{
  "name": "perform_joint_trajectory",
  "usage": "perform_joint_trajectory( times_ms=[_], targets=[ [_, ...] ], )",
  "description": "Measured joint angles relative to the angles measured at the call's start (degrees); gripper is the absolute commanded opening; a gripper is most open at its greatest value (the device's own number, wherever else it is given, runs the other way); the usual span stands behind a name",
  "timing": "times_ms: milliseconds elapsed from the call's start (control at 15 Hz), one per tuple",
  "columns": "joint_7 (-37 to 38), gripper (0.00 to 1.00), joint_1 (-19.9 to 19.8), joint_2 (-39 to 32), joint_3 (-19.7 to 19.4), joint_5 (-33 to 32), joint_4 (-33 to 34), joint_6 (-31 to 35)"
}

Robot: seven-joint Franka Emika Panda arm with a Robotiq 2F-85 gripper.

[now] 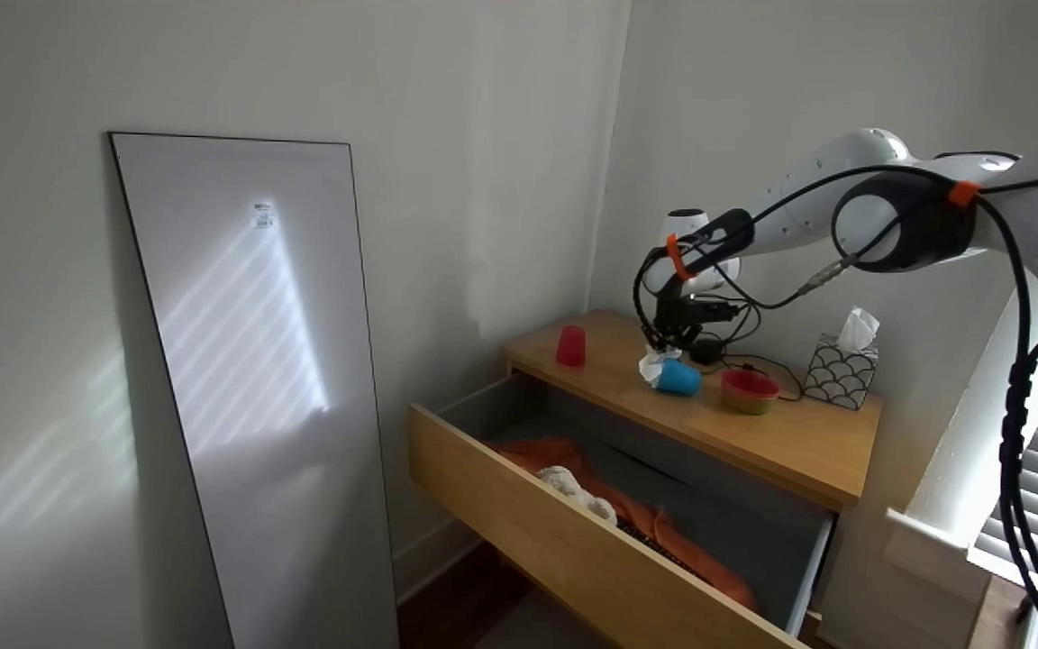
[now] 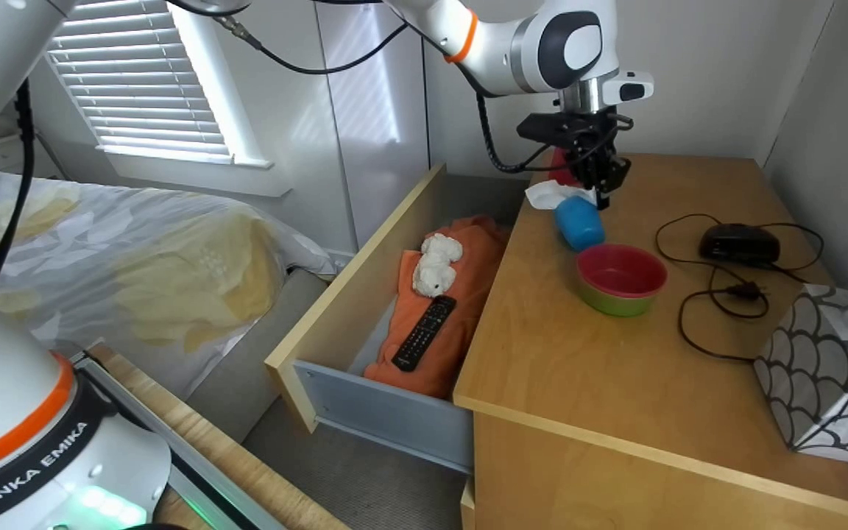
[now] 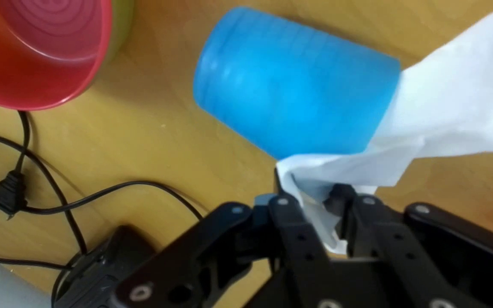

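In the wrist view my gripper (image 3: 310,192) has its two fingers apart, with a fold of white tissue (image 3: 456,102) running through the gap between them. The tissue comes out of the mouth of a blue cup (image 3: 298,85), which lies on its side on the wooden dresser top. Both exterior views show the gripper (image 2: 602,197) low over the dresser, right at the cup (image 1: 678,379) and tissue (image 2: 548,194). Whether both pads press on the tissue is hard to see. A red bowl (image 3: 54,47) with a green outside stands near the cup's closed end.
A red cup (image 1: 571,346) stands farther along the dresser top (image 2: 556,353). Behind are a black device (image 2: 739,244) with cables and a patterned tissue box (image 1: 841,371). The drawer (image 1: 573,532) is pulled out, holding orange cloth (image 2: 472,331), a white plush (image 2: 435,266) and a remote (image 2: 424,333).
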State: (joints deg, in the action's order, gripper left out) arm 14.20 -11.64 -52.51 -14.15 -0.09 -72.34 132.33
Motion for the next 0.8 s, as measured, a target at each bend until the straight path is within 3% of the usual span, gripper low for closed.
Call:
perform_joint_trajectory(
  times_ms=[800],
  targets=[
    [1.6,0.01,0.1,-1.0,0.0,0.0,0.6,-0.7]
  ],
)
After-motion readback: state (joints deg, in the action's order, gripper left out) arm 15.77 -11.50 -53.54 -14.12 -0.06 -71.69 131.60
